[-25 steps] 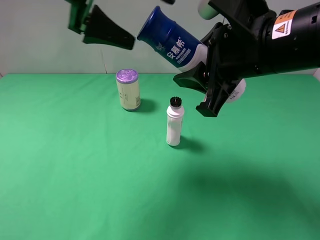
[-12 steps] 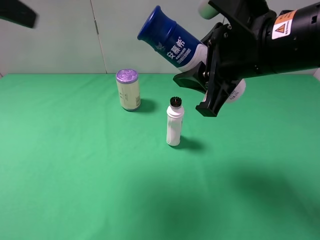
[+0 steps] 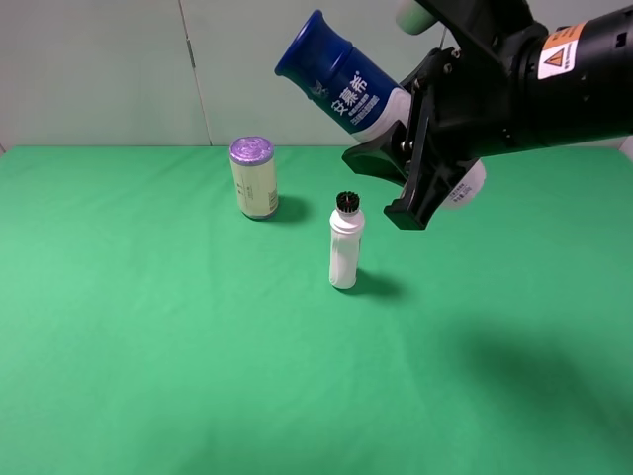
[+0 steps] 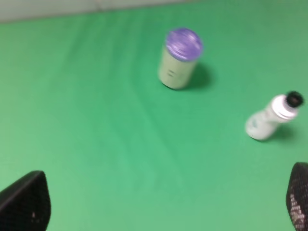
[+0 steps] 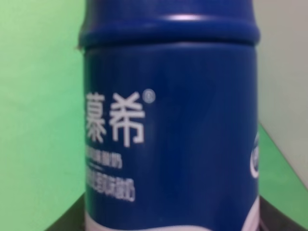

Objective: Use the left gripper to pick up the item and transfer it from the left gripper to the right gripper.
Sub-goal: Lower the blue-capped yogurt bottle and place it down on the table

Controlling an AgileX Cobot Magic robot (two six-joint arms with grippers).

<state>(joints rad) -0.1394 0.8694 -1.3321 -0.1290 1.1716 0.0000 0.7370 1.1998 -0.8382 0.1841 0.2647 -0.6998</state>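
The item [image 3: 341, 84], a bottle with a blue cap, dark blue label and white lower body, hangs tilted in the air, cap pointing up and left. My right gripper [image 3: 396, 183] is shut on its white lower body. The bottle's blue label fills the right wrist view [image 5: 168, 120]. My left gripper is out of the exterior high view. In the left wrist view its two black fingertips [image 4: 26, 204] show at the picture's corners, far apart and empty, so the left gripper [image 4: 161, 207] is open high above the cloth.
A cream can with a purple lid [image 3: 253, 176] stands at the back left of the green cloth [image 3: 148, 346]; it also shows in the left wrist view [image 4: 179, 57]. A slim white bottle with a black cap [image 3: 344, 242] stands under the right gripper, also seen from the left wrist [image 4: 272, 118].
My open left gripper has drawn back up and to the left, out of the exterior high view. The right gripper still holds the bottle in nearly the same place.
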